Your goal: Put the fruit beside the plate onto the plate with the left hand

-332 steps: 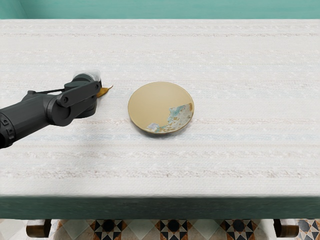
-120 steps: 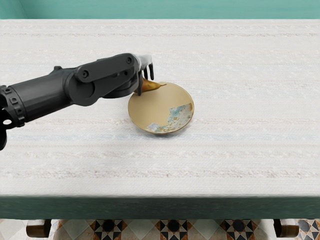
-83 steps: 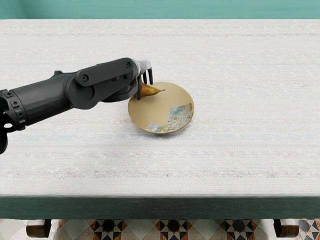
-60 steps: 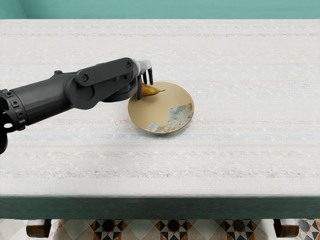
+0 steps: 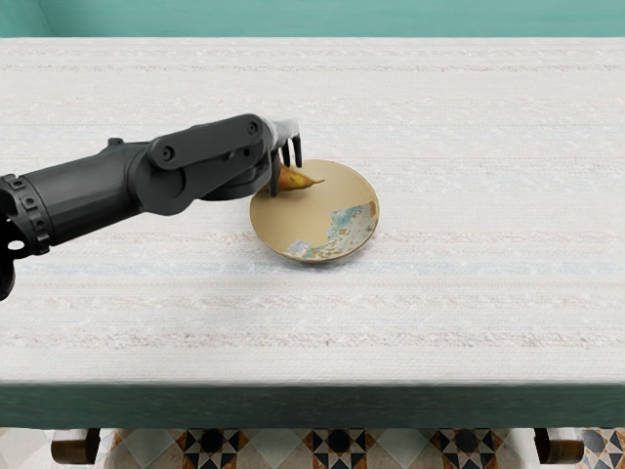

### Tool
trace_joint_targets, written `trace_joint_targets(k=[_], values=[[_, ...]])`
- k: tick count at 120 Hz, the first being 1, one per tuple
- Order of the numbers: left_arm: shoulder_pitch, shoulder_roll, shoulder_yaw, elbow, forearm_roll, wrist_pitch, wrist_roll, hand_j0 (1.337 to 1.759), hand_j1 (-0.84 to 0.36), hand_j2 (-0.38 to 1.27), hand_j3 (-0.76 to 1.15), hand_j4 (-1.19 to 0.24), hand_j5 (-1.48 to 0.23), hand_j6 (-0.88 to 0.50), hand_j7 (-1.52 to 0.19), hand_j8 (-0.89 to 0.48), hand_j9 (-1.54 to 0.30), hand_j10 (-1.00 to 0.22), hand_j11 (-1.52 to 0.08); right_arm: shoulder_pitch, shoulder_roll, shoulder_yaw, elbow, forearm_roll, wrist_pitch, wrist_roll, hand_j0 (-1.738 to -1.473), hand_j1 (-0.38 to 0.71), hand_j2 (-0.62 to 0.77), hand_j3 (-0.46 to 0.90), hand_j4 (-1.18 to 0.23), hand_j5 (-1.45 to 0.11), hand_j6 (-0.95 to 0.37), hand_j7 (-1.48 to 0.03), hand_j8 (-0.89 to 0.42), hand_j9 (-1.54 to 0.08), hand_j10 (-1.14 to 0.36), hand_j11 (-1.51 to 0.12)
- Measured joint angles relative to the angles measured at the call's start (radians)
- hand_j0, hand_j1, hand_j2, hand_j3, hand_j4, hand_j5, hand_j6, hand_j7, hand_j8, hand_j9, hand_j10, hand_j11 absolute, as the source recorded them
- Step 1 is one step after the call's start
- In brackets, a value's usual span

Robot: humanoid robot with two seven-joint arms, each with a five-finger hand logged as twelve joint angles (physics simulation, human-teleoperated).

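A tan plate [image 5: 322, 220] with a blue-grey pattern on its right side sits in the middle of the table. The fruit [image 5: 299, 180], small, yellow-brown and pointed at one end, lies on the plate's upper-left part just inside the rim. My left hand [image 5: 284, 161] hovers over that rim, with its dark fingers [image 5: 295, 149] spread and pointing down right above the fruit's left end. The black left arm reaches in from the picture's left edge and hides the table left of the plate. The right arm does not show.
The white textured tabletop [image 5: 469, 127] stretches wide on all sides of the plate. Its front edge [image 5: 312, 386] runs along the bottom of the picture, and a teal wall lies behind the table.
The left hand carried the fruit from the table left of the plate to over the plate's rim and lowered it. Since half a second ago the fingers have spread and the fruit has settled slightly right.
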Motion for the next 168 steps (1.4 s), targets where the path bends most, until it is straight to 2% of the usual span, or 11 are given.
trace_joint_targets(k=[21, 46, 69, 89, 105, 116, 126, 134, 151, 168], values=[[-0.008, 0.0, 0.001, -0.074, 0.007, 0.004, 0.0, 1.658, -0.32, 0.38, 0.0, -0.6, -0.8, -0.49, -0.8, -0.46, -0.79, -0.56, -0.79, 0.0, 0.0, 0.0, 0.0, 0.0, 0.0, 0.0, -1.658, -0.35, 0.0, 0.0, 0.0, 0.0, 0.0, 0.0, 0.0, 0.0, 0.0, 0.0], [-0.006, 0.0, 0.0, -0.097, 0.01, 0.005, 0.0, 1.658, -0.31, 0.34, 0.0, -0.59, -0.8, -0.49, -0.8, -0.47, -0.78, -0.55, -0.78, 0.0, 0.0, 0.0, 0.0, 0.0, 0.0, 0.0, -1.658, -0.35, 0.0, 0.0, 0.0, 0.0, 0.0, 0.0, 0.0, 0.0, 0.0, 0.0], [-0.006, 0.0, -0.004, -0.1, 0.008, 0.006, 0.0, 1.658, -0.05, 0.16, 0.0, -0.35, -0.47, -0.31, -0.47, -0.3, -0.46, -0.34, -0.46, 0.0, 0.0, 0.0, 0.0, 0.0, 0.0, 0.0, -1.658, -0.35, 0.0, 0.0, 0.0, 0.0, 0.0, 0.0, 0.0, 0.0, 0.0, 0.0], [-0.02, 0.003, -0.008, -0.116, 0.003, 0.002, 0.0, 1.658, 0.07, 0.09, 0.0, -0.24, -0.32, -0.22, -0.32, -0.22, -0.31, -0.23, -0.31, 0.0, 0.0, 0.0, 0.0, 0.0, 0.0, 0.0, -1.658, -0.35, 0.0, 0.0, 0.0, 0.0, 0.0, 0.0, 0.0, 0.0, 0.0, 0.0], [-0.03, 0.132, -0.048, -0.223, -0.013, -0.033, 0.0, 1.658, 0.12, 0.06, 0.0, -0.2, -0.26, -0.19, -0.26, -0.19, -0.26, -0.19, -0.26, 0.0, 0.0, 0.0, 0.0, 0.0, 0.0, 0.0, -1.658, -0.35, 0.0, 0.0, 0.0, 0.0, 0.0, 0.0, 0.0, 0.0, 0.0, 0.0], [-0.023, 0.258, -0.119, -0.326, -0.057, -0.106, 0.0, 1.658, 0.14, 0.05, 0.0, -0.18, -0.23, -0.17, -0.23, -0.17, -0.23, -0.17, -0.23, 0.0, 0.0, 0.0, 0.0, 0.0, 0.0, 0.0, -1.658, -0.35, 0.0, 0.0, 0.0, 0.0, 0.0, 0.0, 0.0, 0.0, 0.0, 0.0], [-0.01, 0.323, -0.187, -0.395, -0.136, -0.189, 0.0, 1.658, 0.17, 0.04, 0.0, -0.16, -0.2, -0.15, -0.2, -0.15, -0.2, -0.15, -0.2, 0.0, 0.0, 0.0, 0.0, 0.0, 0.0, 0.0, -1.658, -0.35, 0.0, 0.0, 0.0, 0.0, 0.0, 0.0, 0.0, 0.0, 0.0, 0.0], [0.006, 0.367, -0.234, -0.426, -0.218, -0.257, 0.0, 1.658, 0.2, 0.03, 0.0, -0.13, -0.16, -0.12, -0.16, -0.12, -0.16, -0.12, -0.16, 0.0, 0.0, 0.0, 0.0, 0.0, 0.0, 0.0, -1.658, -0.35, 0.0, 0.0, 0.0, 0.0, 0.0, 0.0, 0.0, 0.0, 0.0, 0.0], [0.178, 0.446, -0.429, -0.462, -0.335, -0.429, 0.0, 1.658, 0.26, 0.02, 0.0, -0.08, -0.1, -0.07, -0.1, -0.07, -0.1, -0.07, -0.1, 0.0, 0.0, 0.0, 0.0, 0.0, 0.0, 0.0, -1.658, -0.35, 0.0, 0.0, 0.0, 0.0, 0.0, 0.0, 0.0, 0.0, 0.0, 0.0], [0.203, 0.605, -0.547, -0.491, -0.495, -0.489, 0.0, 1.658, 0.29, 0.01, 0.0, -0.05, -0.06, -0.05, -0.06, -0.05, -0.06, -0.05, -0.06, 0.0, 0.0, 0.0, 0.0, 0.0, 0.0, 0.0, -1.658, -0.35, 0.0, 0.0, 0.0, 0.0, 0.0, 0.0, 0.0, 0.0, 0.0, 0.0]])
